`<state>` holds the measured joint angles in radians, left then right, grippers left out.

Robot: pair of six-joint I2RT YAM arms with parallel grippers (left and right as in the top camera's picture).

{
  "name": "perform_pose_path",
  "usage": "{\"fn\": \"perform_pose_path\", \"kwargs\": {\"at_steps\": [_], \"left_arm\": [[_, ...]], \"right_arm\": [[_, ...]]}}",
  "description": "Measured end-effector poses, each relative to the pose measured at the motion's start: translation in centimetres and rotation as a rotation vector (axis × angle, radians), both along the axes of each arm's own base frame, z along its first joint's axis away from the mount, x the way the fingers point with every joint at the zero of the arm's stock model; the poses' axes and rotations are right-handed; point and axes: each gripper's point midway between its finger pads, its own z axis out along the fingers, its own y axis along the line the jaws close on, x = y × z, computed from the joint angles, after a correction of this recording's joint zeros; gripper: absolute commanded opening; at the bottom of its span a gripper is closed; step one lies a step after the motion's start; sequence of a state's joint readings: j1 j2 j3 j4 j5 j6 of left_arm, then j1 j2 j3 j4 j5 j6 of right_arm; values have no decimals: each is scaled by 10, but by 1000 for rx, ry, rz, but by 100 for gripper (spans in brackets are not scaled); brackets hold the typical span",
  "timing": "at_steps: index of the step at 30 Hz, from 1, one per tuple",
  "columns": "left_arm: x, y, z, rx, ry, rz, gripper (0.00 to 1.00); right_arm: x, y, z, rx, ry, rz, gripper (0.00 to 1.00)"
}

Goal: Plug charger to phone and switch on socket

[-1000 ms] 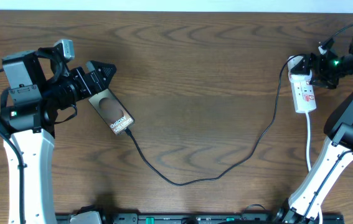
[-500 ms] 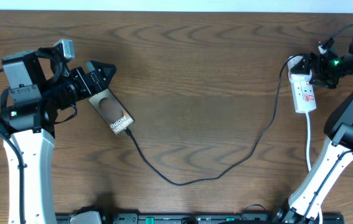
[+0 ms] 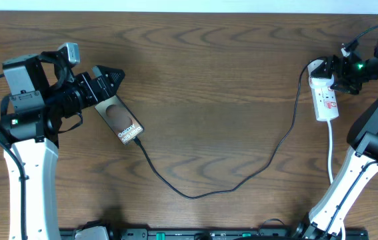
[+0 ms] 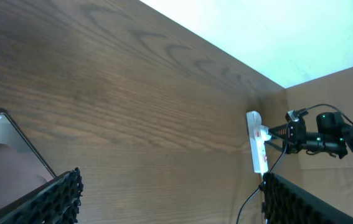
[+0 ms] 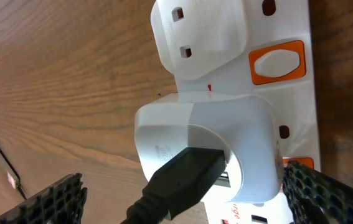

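Note:
The phone lies slanted on the table at the left, its "Galaxy" end toward the front; it also shows in the left wrist view. The charger cable meets that end and loops across to the socket at the far right. My left gripper is open over the phone's far end, its fingers wide apart in the left wrist view. My right gripper is open, its fingers either side of a white adapter with the black charger plug in it.
Orange rocker switches sit on the socket's face beside a white plug. The socket's white cord runs toward the front by the right arm's base. The table's far edge meets a pale wall.

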<state>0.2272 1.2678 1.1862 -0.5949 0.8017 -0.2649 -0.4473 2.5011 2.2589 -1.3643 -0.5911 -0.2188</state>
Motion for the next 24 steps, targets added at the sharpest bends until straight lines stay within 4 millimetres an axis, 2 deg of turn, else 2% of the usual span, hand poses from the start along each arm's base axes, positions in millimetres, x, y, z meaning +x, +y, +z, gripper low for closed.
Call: {"fn": "perform_pose_path", "kwargs": {"at_steps": [24], "left_arm": [[-1, 0, -1, -2, 8, 0, 89]], "right_arm": [[1, 7, 0, -30, 32, -2, 99]]}}
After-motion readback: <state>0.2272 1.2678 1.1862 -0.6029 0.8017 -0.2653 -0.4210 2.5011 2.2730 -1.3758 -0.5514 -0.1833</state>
